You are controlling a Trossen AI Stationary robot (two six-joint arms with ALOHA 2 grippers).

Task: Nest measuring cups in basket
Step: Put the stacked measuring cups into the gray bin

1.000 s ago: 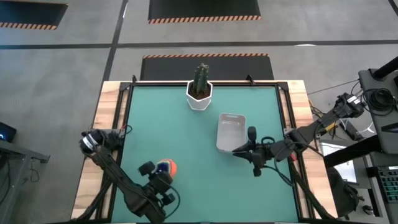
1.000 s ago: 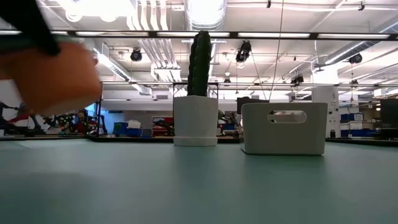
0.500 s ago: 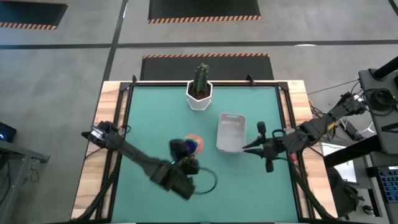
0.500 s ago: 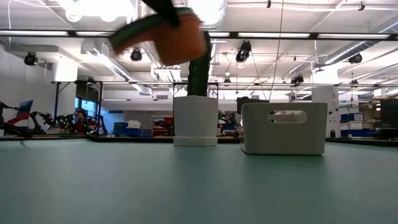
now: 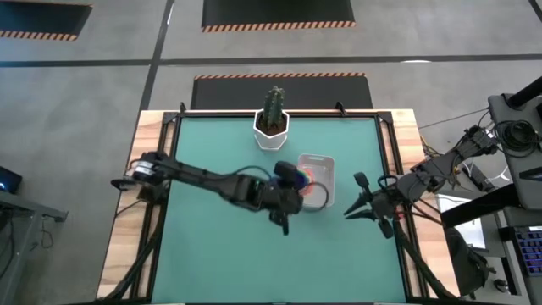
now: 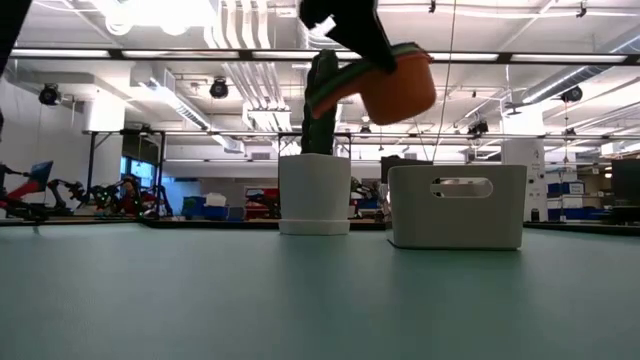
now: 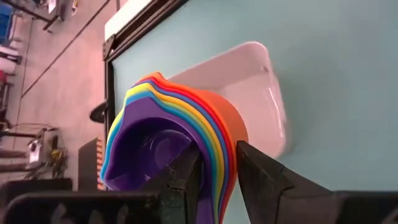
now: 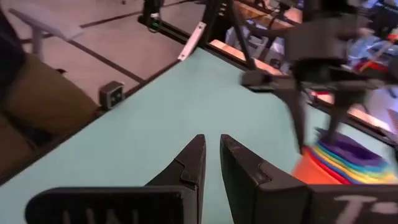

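The measuring cups (image 7: 180, 143) are nested in one stack: purple innermost, then blue, teal, green and yellow rims, orange outermost. My left gripper (image 5: 306, 188) is shut on the stack and holds it in the air over the light grey basket (image 5: 317, 169). In the low view the orange cup (image 6: 400, 85) hangs tilted above the basket (image 6: 455, 205). The basket's flat bottom stands on the table. My right gripper (image 5: 349, 210) waits shut, just right of the basket, holding nothing. Its wrist view shows the stack (image 8: 342, 162). My left gripper pinches the stack's side wall at the rims (image 7: 219, 163), one finger (image 7: 186, 177) inside the purple cup, the other (image 7: 258, 171) outside the orange cup. The fingers slant down from the table's left. The stack is lifted clear and tilted, above the basket's left near part.
A white hexagonal pot with a cactus (image 5: 272, 127) stands at the table's far edge, left of the basket and behind it; the low view shows the pot (image 6: 315, 195) beside the basket. Open green tabletop (image 5: 220, 246) lies near and left.
My left gripper has carried the nested cups from the table's near left part, rising and swinging right and toward the far edge, until they hang over the basket. My right gripper has drawn back a little toward the table's right edge.
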